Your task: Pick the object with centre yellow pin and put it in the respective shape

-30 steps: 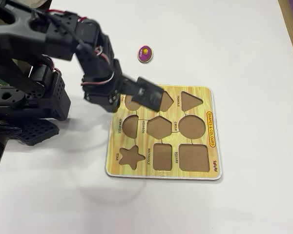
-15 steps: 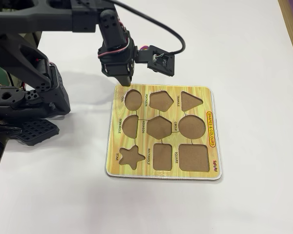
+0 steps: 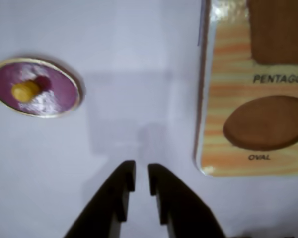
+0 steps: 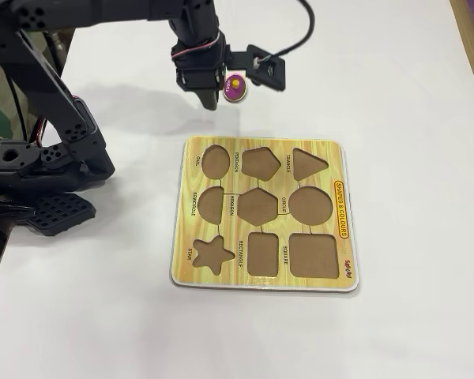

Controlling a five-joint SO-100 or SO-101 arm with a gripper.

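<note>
Wrist view: we see the tool (image 3: 141,178) entering from the bottom edge, its two dark fingers (image 3: 120,191) set close together with only a narrow slit between them and nothing held in it. The purple oval piece (image 3: 36,87) with its yellow knob (image 3: 26,90) lies flat on the white counter (image 3: 139,74) at the left of this view, apart from the tool tips. At the right we note a corner of the yellow board (image 3: 223,74), with the oval cut-out (image 3: 266,122) labelled OVAL empty and part of the PENTAGON cut-out (image 3: 278,29) above it. Fixed view: we see the black arm (image 4: 63,95) reaching in from the counter's left edge, the tool (image 4: 212,99) pointing down just beside the purple oval piece (image 4: 235,87), at its left; whether they touch we cannot tell. The piece sits toward the counter's far edge, beyond the board (image 4: 265,213), which lies flat near the counter's middle with every cut-out empty. The oval cut-out (image 4: 215,161) is at the board's far left corner.
</note>
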